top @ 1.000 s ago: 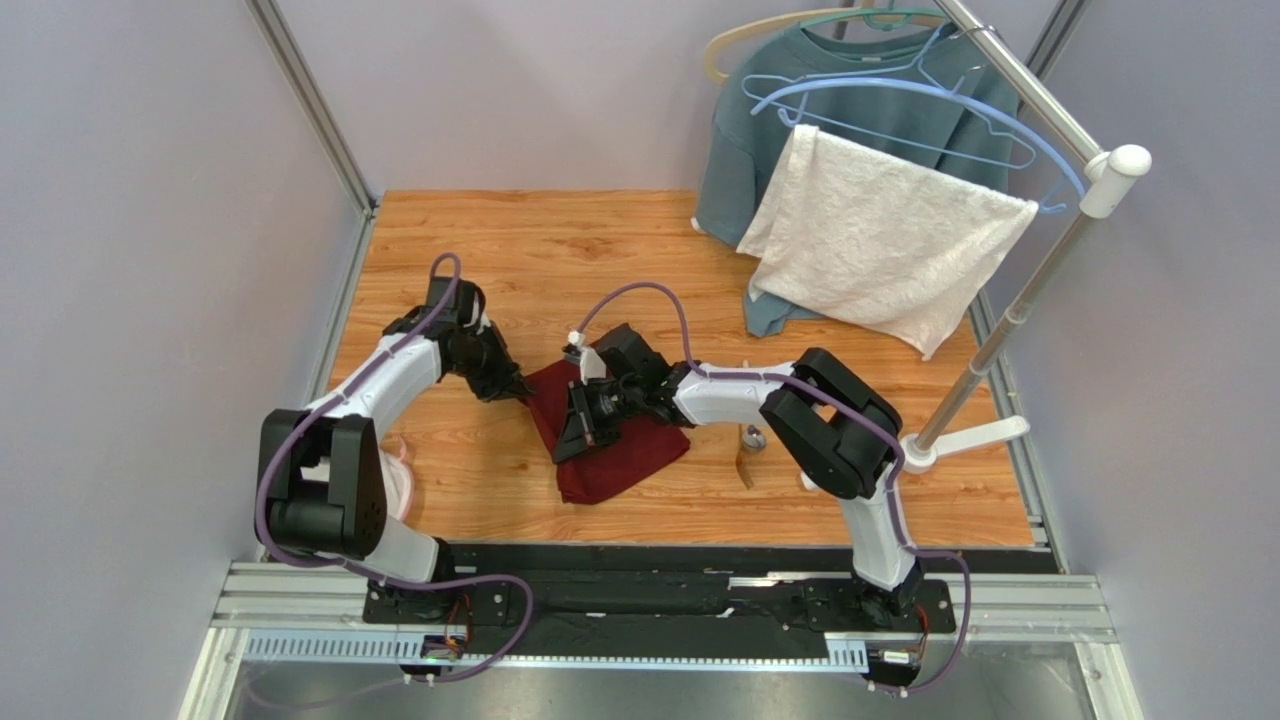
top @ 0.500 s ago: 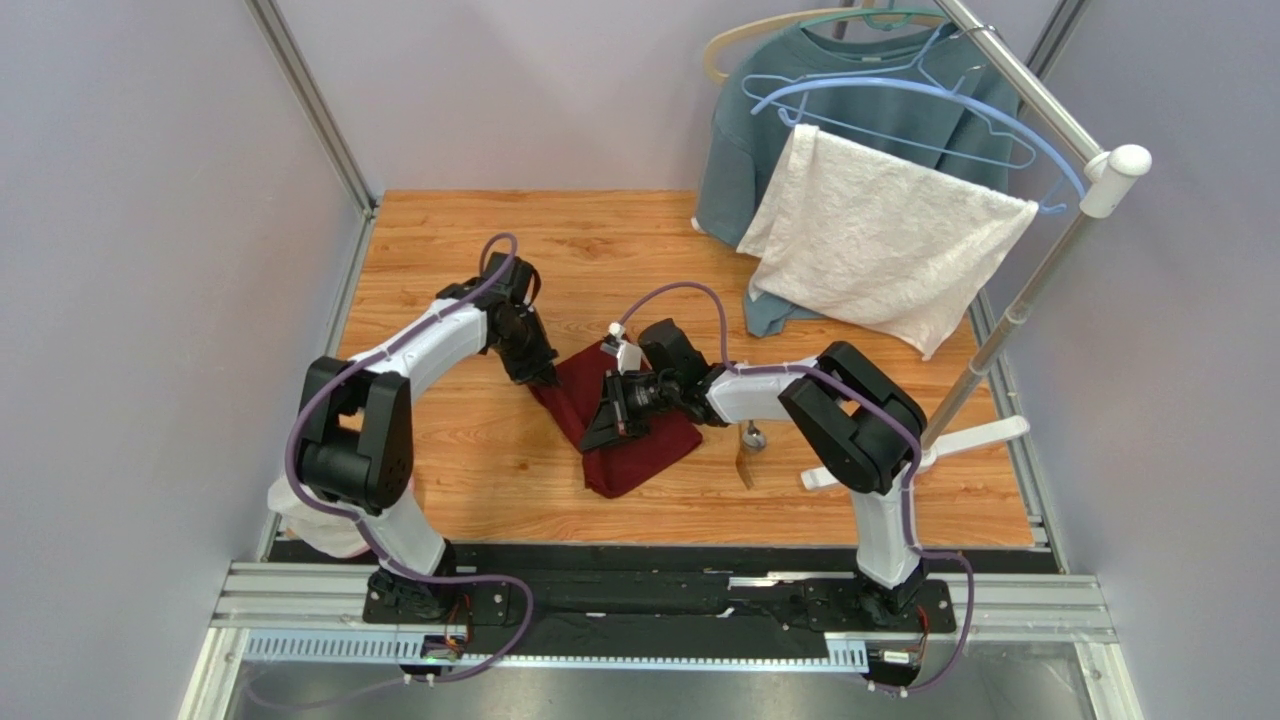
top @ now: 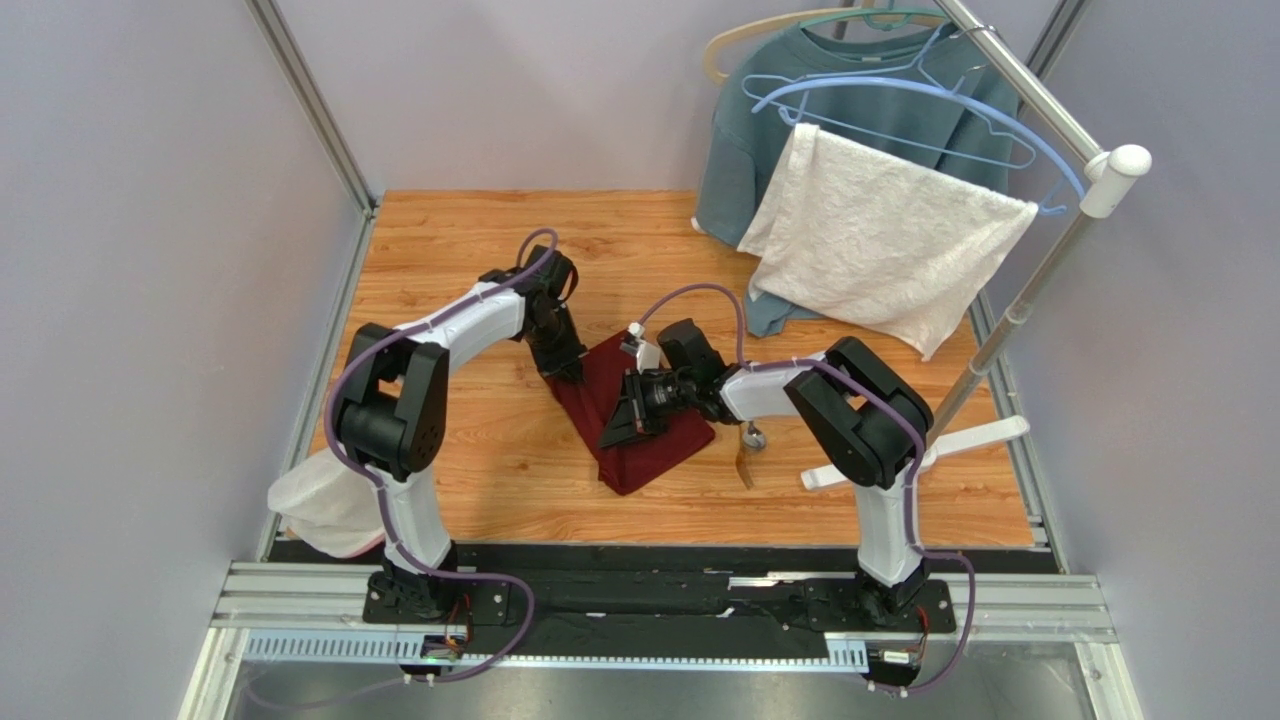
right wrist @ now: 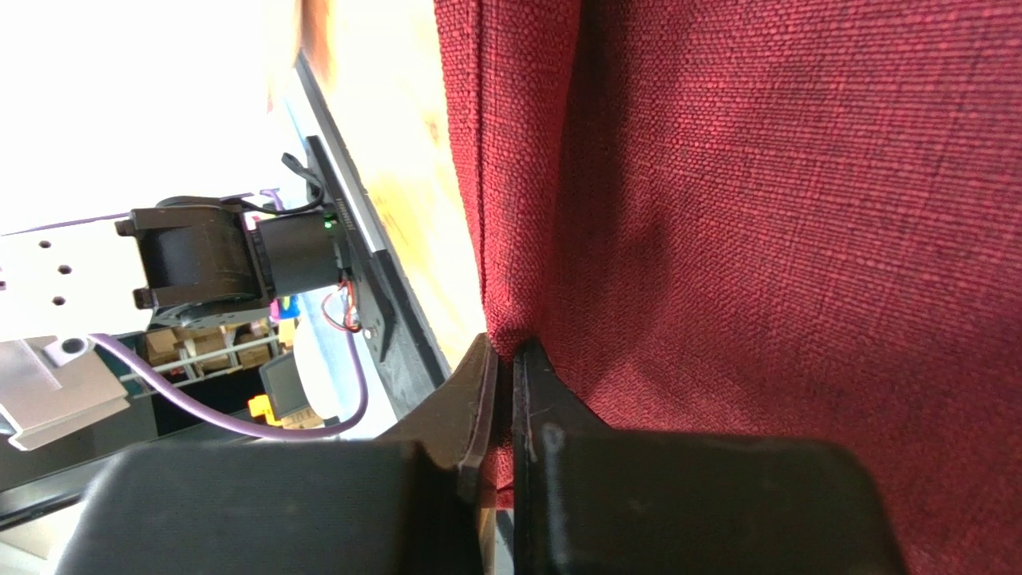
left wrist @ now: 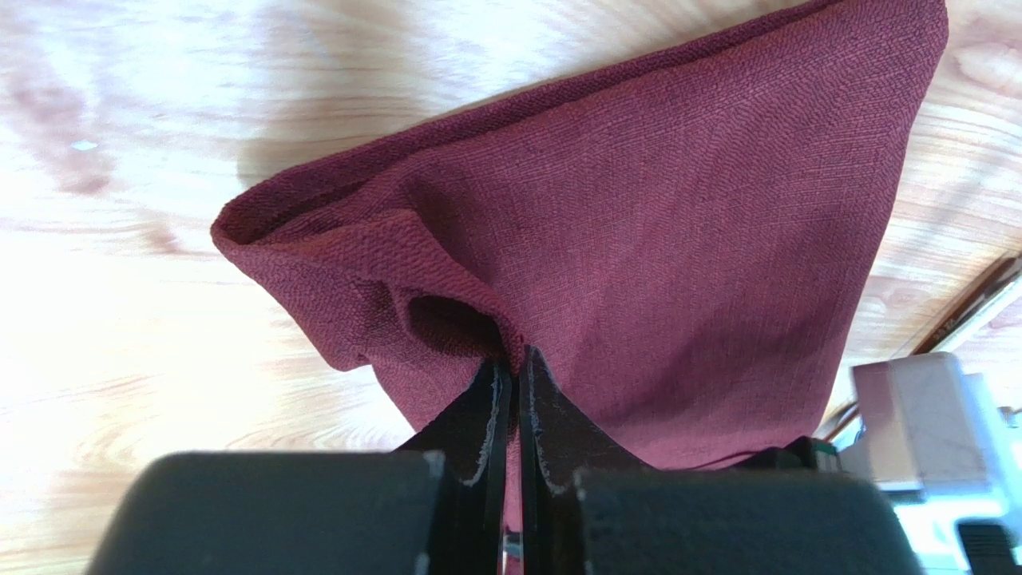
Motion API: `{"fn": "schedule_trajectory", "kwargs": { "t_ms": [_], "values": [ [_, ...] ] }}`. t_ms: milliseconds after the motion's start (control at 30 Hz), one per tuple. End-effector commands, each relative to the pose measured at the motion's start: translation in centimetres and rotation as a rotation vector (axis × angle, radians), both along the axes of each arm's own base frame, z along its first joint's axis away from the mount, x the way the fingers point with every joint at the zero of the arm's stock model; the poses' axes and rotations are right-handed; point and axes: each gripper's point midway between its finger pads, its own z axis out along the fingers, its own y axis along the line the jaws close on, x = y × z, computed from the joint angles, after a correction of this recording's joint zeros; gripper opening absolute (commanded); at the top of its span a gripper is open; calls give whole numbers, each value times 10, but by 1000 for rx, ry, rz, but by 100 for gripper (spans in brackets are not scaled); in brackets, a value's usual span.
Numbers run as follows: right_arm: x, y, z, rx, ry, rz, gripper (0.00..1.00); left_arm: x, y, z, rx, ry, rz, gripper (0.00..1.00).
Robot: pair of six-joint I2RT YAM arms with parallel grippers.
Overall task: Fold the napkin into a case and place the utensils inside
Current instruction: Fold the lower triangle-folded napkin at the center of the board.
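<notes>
The maroon napkin point(top: 655, 438) lies folded on the wooden table at the centre, an oblong running from upper left to lower right. My left gripper point(top: 571, 371) is shut on its upper left corner; the left wrist view shows the cloth point(left wrist: 672, 228) pinched and bunched between the jaws point(left wrist: 517, 359). My right gripper point(top: 621, 428) is shut on the cloth's left edge; the right wrist view shows the fabric point(right wrist: 768, 204) gripped at the fingertips point(right wrist: 504, 353). The silver spoon point(top: 754, 440) and the golden-brown fork-like piece point(top: 744, 470) lie just right of the napkin.
A clothes rack point(top: 1037, 120) stands at the back right with a white towel point(top: 879, 240) and a grey-blue sweatshirt point(top: 751, 135) on hangers. Its white foot point(top: 902, 450) lies right of the utensils. The table's front edge point(top: 676, 552) borders the black rail.
Both grippers have moved to the right, dragging the napkin with them towards the utensils. The left arm has stretched further across the table.
</notes>
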Motion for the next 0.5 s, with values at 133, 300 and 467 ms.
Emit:
{"fn": "schedule_trajectory", "kwargs": {
  "t_ms": [133,300,467],
  "values": [
    [-5,-16,-1,-80,-18,42,22,25,-7,12,17,-86,14,0],
    [13,-23,18,-69,-41,-6,41,26,-8,10,14,-80,13,0],
    [26,-30,30,-78,-55,-40,49,26,-10,11,15,-86,3,0]
  ]
}}
